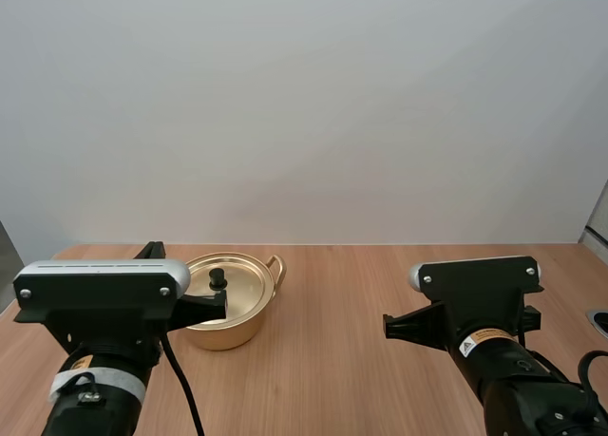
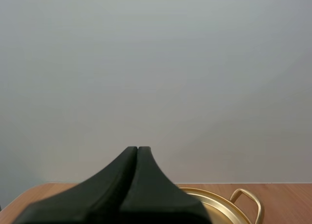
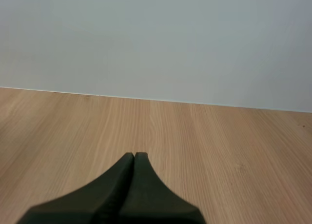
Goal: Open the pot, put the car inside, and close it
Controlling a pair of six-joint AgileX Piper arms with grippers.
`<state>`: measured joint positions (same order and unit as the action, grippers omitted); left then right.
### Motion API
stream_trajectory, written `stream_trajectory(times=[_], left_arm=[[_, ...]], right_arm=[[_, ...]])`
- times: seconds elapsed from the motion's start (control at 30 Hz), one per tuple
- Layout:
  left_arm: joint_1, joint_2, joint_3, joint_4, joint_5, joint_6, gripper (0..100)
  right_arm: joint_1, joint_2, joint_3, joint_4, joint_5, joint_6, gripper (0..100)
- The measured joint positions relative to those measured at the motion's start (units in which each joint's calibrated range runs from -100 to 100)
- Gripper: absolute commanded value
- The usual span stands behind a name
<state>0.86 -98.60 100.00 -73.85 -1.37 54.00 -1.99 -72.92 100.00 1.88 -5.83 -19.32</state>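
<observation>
- Your left tool [image 2: 137, 149] is closed on nothing. Its two black fingers lie pressed together as one dark wedge.
- Your right tool [image 3: 134, 154] is the same, with fingers together and nothing held, above the wooden table [image 3: 219, 151].
- The pot [image 1: 228, 331] is shiny gold, shallow and round. It stands on the table's left half, just ahead of your left arm.
- Its lid [image 1: 237, 286] sits flat in the rim, with a small black knob [image 1: 218, 277] at the centre. From above, the left tool's tip shows just left of the pot.
- A loop handle [image 1: 277, 264] sticks out on the pot's far right side. The left wrist view shows it just past the fingers, along with a stretch of gold rim.
- Between the pot and your right arm you have open wood, running back to the table's far edge.
</observation>
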Motion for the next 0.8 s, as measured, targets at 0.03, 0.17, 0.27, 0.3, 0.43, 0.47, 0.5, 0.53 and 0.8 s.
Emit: stream_trajectory(times=[0.03, 0.17, 0.27, 0.3, 0.43, 0.47, 0.5, 0.53, 0.8], left_arm=[[0.00, 0.0, 0.0, 0.0, 0.0, 0.0, 0], [0.00, 0.0, 0.0, 0.0, 0.0, 0.0, 0], [0.00, 0.0, 0.0, 0.0, 0.0, 0.0, 0], [0.00, 0.0, 0.0, 0.0, 0.0, 0.0, 0], [0.00, 0.0, 0.0, 0.0, 0.0, 0.0, 0], [0.00, 0.0, 0.0, 0.0, 0.0, 0.0, 0], [0.00, 0.0, 0.0, 0.0, 0.0, 0.0, 0], [0.00, 0.0, 0.0, 0.0, 0.0, 0.0, 0], [0.00, 0.0, 0.0, 0.7, -0.6, 0.0, 0]], right_arm=[[0.0, 0.0, 0.0, 0.0, 0.0, 0.0, 0], [0.0, -0.1, 0.0, 0.0, 0.0, 0.0, 0], [0.0, -1.8, 0.0, 0.0, 0.0, 0.0, 0], [0.0, -2.9, 0.0, 0.0, 0.0, 0.0, 0], [0.0, -9.7, 0.0, 0.0, -0.2, 0.0, 0], [0.0, -11.7, 0.0, 0.0, 0.0, 0.0, 0], [0.0, -13.7, 0.0, 0.0, 0.0, 0.0, 0], [0.0, -15.3, 0.0, 0.0, 0.0, 0.0, 0], [0.4, -27.0, 0.0, 0.0, -3.6, 0.0, 0]])
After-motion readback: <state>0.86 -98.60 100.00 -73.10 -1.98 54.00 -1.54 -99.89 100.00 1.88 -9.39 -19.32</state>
